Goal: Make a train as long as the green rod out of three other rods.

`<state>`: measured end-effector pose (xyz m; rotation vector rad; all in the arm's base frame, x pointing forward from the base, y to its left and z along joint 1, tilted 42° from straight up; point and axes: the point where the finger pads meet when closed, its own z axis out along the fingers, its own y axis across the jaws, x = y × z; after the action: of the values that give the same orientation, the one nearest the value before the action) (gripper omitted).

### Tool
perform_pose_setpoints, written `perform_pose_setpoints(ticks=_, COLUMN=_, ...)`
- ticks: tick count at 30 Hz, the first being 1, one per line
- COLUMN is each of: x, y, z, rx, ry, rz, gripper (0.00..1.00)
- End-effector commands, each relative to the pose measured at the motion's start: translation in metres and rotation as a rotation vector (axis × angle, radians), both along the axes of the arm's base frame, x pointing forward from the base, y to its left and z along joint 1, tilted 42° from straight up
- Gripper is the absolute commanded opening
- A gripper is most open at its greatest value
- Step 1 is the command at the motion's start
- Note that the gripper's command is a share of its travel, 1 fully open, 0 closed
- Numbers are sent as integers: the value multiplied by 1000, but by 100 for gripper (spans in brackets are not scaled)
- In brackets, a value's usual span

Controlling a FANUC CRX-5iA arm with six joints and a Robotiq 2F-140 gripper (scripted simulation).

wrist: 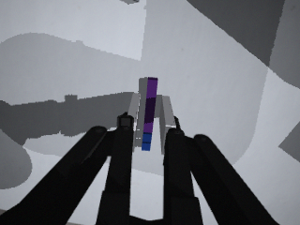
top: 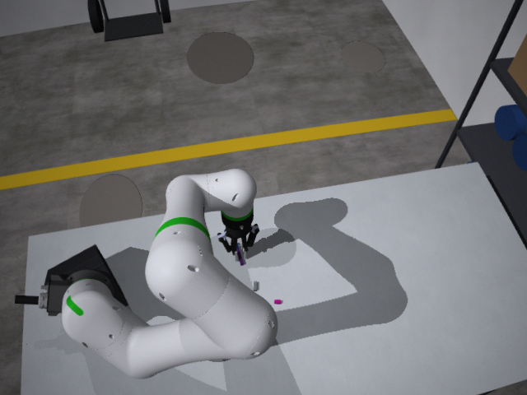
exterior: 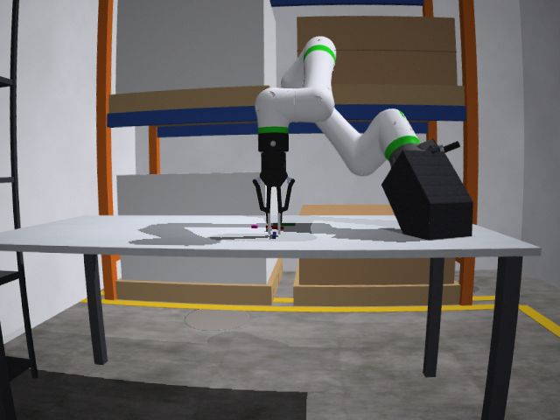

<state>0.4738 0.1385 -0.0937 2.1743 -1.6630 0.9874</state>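
Note:
My gripper (wrist: 150,106) hangs straight down over the table, its fingertips at the table top in the top and exterior views (top: 239,250) (exterior: 273,231). In the wrist view a purple rod (wrist: 150,105) lies flat between the fingers, with two small blue rods (wrist: 146,142) end to end at its near end. The finger pads stand a little off the purple rod's sides, so the gripper is open. A grey rod (top: 256,285) and a magenta rod (top: 277,301) lie apart on the table. From the side, a green rod (exterior: 288,223) and a red rod (exterior: 275,227) show behind the gripper; the arm hides them in the overhead view.
The arm's black base block (exterior: 427,194) stands at one corner of the table. The arm's elbow (top: 204,289) overhangs the table near the grey rod. Racks with boxes stand behind the table.

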Motion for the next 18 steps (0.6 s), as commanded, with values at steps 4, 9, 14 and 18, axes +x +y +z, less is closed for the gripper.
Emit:
perform_pose_setpoints(ticks=4, x=-8, y=12, z=16, rx=0, ry=0, rz=0, gripper=15)
perform_pose_setpoints(ticks=9, x=-18, y=27, z=36, rx=0, ry=0, rz=0, gripper=15)
perform_pose_setpoints(ticks=14, x=-24, y=35, z=48, rx=0, ry=0, rz=0, gripper=15)
perform_pose_setpoints(ticks=18, x=-29, y=44, z=59, rx=0, ry=0, rz=0, gripper=15)
